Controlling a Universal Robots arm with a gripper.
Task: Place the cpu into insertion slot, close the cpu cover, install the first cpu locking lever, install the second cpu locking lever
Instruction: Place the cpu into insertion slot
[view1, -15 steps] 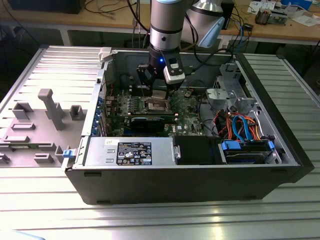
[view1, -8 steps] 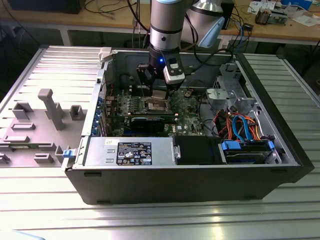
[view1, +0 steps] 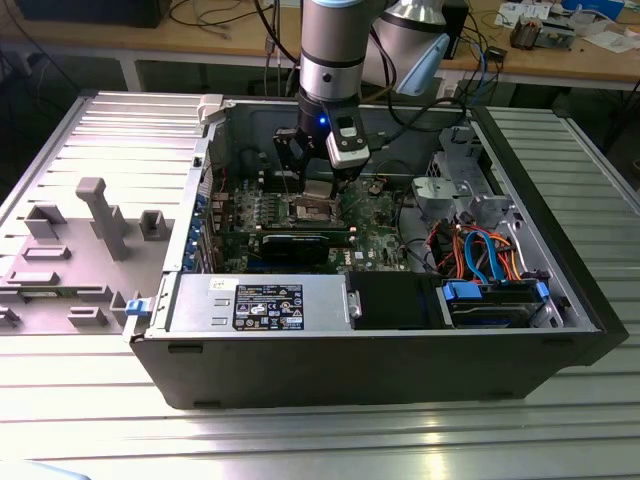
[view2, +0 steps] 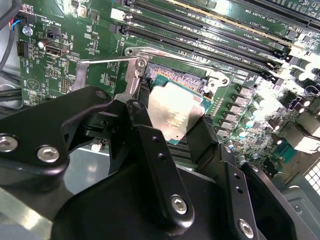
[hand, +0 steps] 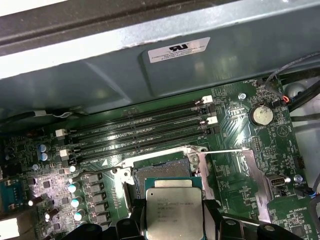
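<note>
One cpu (hand: 174, 211), one insertion slot (hand: 159, 172) — one coin battery (hand: 261, 115).

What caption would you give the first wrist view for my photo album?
Gripper holds the silver cpu over the insertion slot, near the long memory slots.

Silver-grey cpu (hand: 174, 212) w/ dark print; black hand (view2: 170, 120); green circuit board (hand: 235, 145), black memory slots (hand: 145, 127); insertion slot (hand: 162, 172) dark w/ silvery rim; grey case wall (hand: 100, 75), white label (hand: 179, 49).
</note>
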